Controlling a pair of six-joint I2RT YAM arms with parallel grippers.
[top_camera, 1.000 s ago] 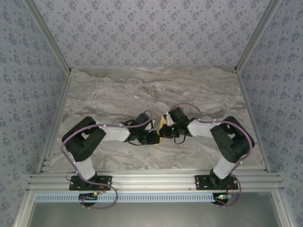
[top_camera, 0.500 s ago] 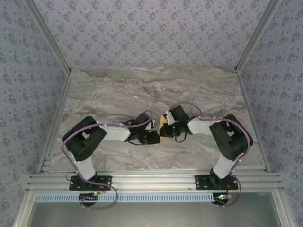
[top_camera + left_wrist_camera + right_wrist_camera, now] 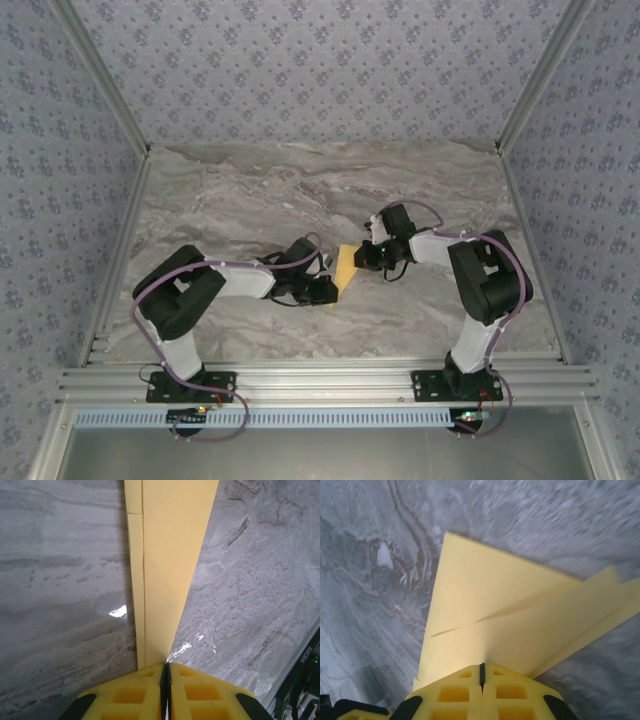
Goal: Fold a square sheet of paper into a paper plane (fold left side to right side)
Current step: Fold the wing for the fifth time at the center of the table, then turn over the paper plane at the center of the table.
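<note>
Paper plane (image 3: 170, 570), narrow end hidden in clenched left gripper (image 3: 165, 672); right gripper (image 3: 481, 672) clenched, grasp unclear.

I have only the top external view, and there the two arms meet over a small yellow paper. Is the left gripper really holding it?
Observer: Yes. The left wrist view shows the left gripper shut on the narrow end of the yellow paper.
Operator: Is the paper flat, or already folded?
Observer: Folded. A straight layer edge runs along its length, with a narrower strip on one side.
Operator: And the right gripper?
Observer: The right gripper is shut, with overlapping paper layers directly in front of it. Whether it pinches them I cannot tell.
</note>
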